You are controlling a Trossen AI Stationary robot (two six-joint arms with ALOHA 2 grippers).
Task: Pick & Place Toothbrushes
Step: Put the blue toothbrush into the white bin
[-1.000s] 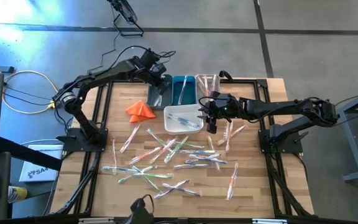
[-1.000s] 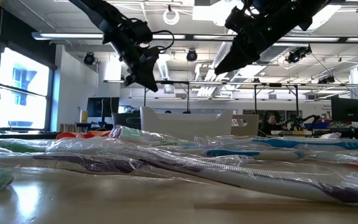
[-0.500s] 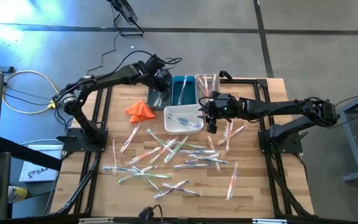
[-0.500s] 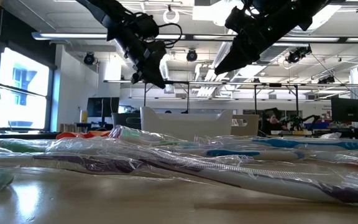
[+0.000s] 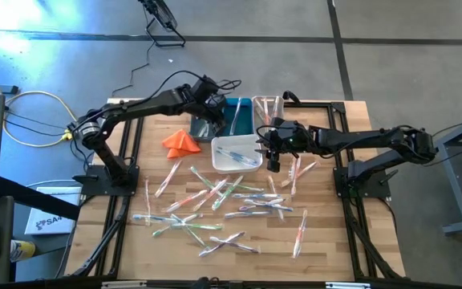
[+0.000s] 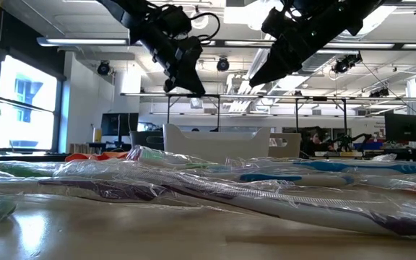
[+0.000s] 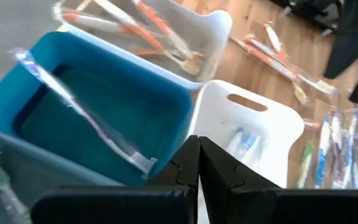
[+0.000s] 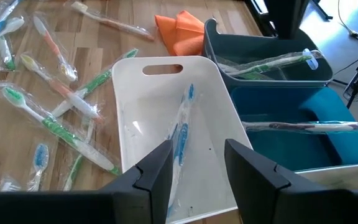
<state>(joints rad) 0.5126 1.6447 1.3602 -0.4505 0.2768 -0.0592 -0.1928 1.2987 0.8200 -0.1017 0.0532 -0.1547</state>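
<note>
Many wrapped toothbrushes [image 5: 215, 201] lie loose on the wooden table. Two blue toothbrushes lie in the white bin [image 5: 235, 152] with a handle slot. Another lies in the teal bin [image 7: 98, 112], one with a green head in the grey bin [image 8: 272, 62], and orange ones in the far white bin [image 7: 166, 37]. My left gripper [image 7: 197, 163] is shut and empty, hovering above the grey and teal bins [image 5: 215, 103]. My right gripper [image 8: 197, 168] is open and empty, hanging above the right side of the slotted white bin [image 5: 273, 160].
An orange folded cloth [image 5: 181, 142] lies left of the slotted white bin. The bins stand in a group at the table's far middle. A black frame [image 5: 351, 172] runs round the tabletop. Bare wood shows along the near right of the table [image 5: 335, 233].
My left gripper has swung toward the table's right edge along the far side, from over the grey bin toward the teal bin, staying shut and at about the same height.
</note>
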